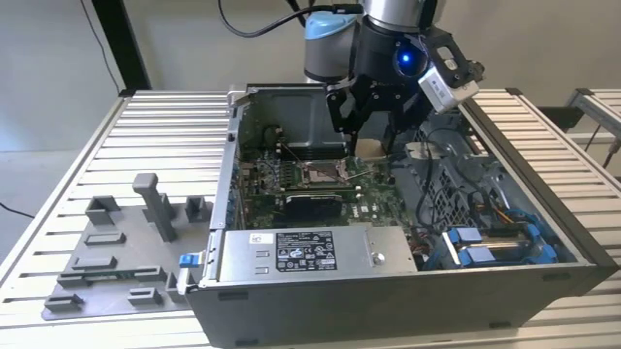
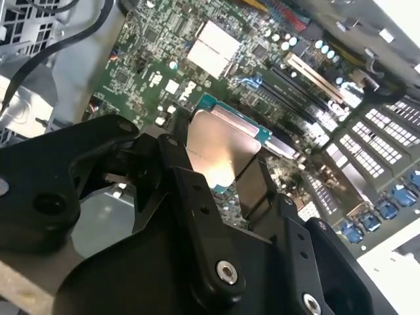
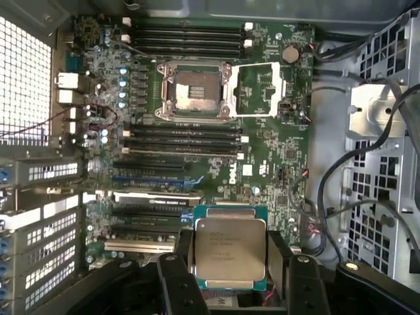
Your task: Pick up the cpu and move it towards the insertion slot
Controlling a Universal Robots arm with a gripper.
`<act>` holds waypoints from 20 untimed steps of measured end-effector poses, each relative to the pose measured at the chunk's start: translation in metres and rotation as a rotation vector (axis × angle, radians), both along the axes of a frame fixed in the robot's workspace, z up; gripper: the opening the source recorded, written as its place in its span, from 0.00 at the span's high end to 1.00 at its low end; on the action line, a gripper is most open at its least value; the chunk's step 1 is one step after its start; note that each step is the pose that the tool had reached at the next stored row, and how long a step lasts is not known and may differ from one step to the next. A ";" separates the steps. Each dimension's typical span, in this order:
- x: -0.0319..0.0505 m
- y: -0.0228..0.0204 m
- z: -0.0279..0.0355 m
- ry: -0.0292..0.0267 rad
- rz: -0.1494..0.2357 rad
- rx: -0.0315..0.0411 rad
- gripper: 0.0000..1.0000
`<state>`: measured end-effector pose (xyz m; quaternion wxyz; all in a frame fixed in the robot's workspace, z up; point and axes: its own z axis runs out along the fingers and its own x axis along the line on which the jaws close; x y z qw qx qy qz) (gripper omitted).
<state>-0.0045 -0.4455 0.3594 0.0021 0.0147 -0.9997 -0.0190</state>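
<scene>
The cpu [image 3: 230, 252] is already picked up, pinched between the black fingers [image 3: 176, 275] above the green board. It is not over the insertion slot [image 3: 195, 92] yet.

Case: open computer case [image 1: 388, 291] on slatted table [image 1: 145, 138]
Tray: grey plastic tray [image 1: 116, 254] (beside case, exterior view's left)
</scene>
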 end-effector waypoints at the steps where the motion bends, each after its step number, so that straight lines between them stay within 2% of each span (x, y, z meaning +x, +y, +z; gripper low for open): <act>1: 0.0000 0.0036 -0.0018 0.0000 0.000 0.0000 1.00; 5: -0.0006 0.0197 -0.0092 0.0000 0.000 0.0001 1.00; 7: -0.0034 0.0270 -0.0128 0.0000 0.000 0.0000 1.00; 15: -0.0300 0.0523 -0.0274 -0.0008 0.000 0.0000 1.00; 20: -0.0313 0.0739 -0.0364 -0.0008 0.000 0.0000 1.00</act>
